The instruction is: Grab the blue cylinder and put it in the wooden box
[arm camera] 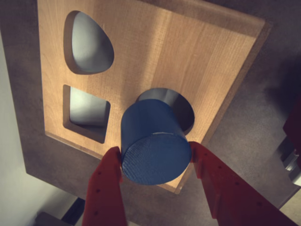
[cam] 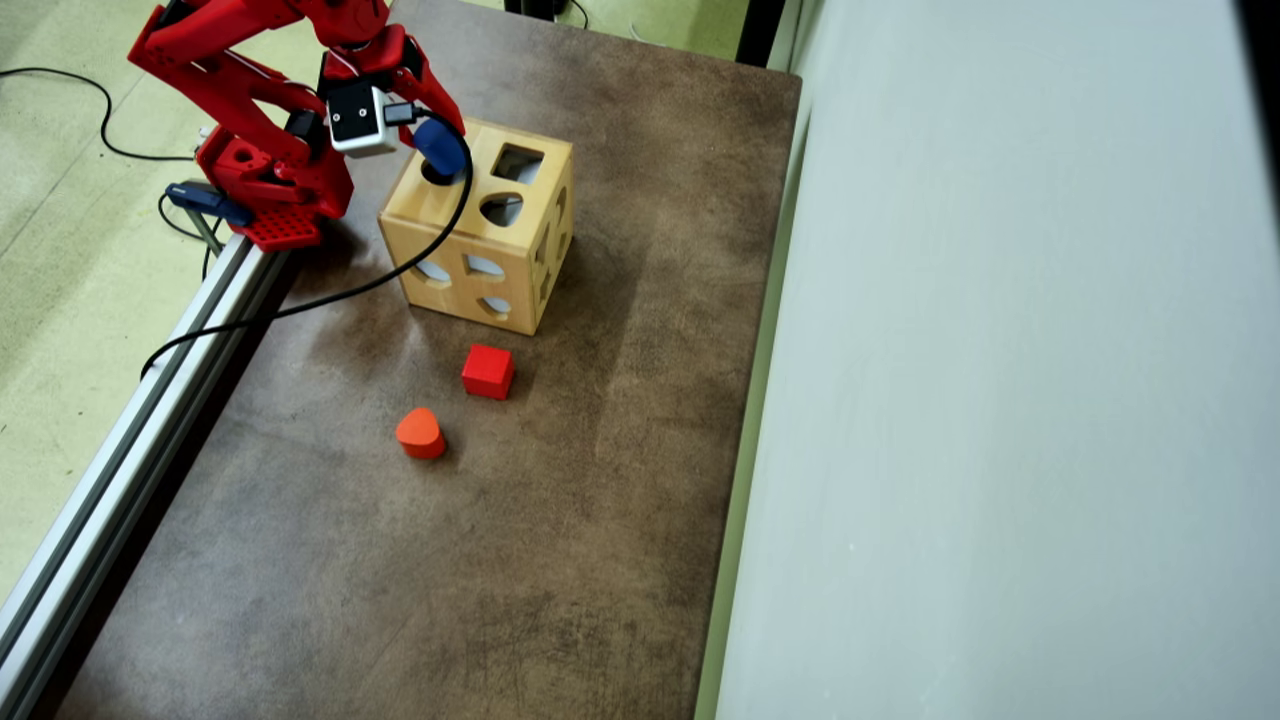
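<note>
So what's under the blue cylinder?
The wooden box. Right beneath the blue cylinder, held by the gripper, is the box's round hole, partly covered by the cylinder. The hole looks dark; what's inside can't be seen.

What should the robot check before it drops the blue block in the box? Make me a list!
1. Tool holds the cylinder from both sides: ok.
2. Cylinder is over the round hole, not the square one: ok.
3. Cylinder lined up straight with the hole: not ok, it looks tilted and off to one side.
4. Round hole free of blockage: cannot tell, partly hidden.
5. Box stands flat on the table: ok.
6. Cable clear of the hole: ok.
</note>
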Robot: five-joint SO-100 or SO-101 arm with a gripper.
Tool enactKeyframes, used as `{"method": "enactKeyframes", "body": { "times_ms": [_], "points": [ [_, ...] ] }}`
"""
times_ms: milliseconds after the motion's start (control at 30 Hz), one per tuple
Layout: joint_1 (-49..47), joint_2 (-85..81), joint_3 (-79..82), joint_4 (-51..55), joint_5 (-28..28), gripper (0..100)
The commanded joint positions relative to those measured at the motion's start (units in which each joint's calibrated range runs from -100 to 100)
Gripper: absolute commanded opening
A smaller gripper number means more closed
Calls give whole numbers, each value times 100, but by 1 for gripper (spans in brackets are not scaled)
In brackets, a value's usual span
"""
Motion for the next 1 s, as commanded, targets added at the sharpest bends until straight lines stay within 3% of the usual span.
{"method": "enactKeyframes", "body": {
  "times_ms": [0, 333, 967],
  "points": [
    [-39, -158, -228, 20, -5, 2],
    [-24, -167, -854, 687, -15, 2],
    [65, -65, -774, 615, -20, 2]
  ]
}}
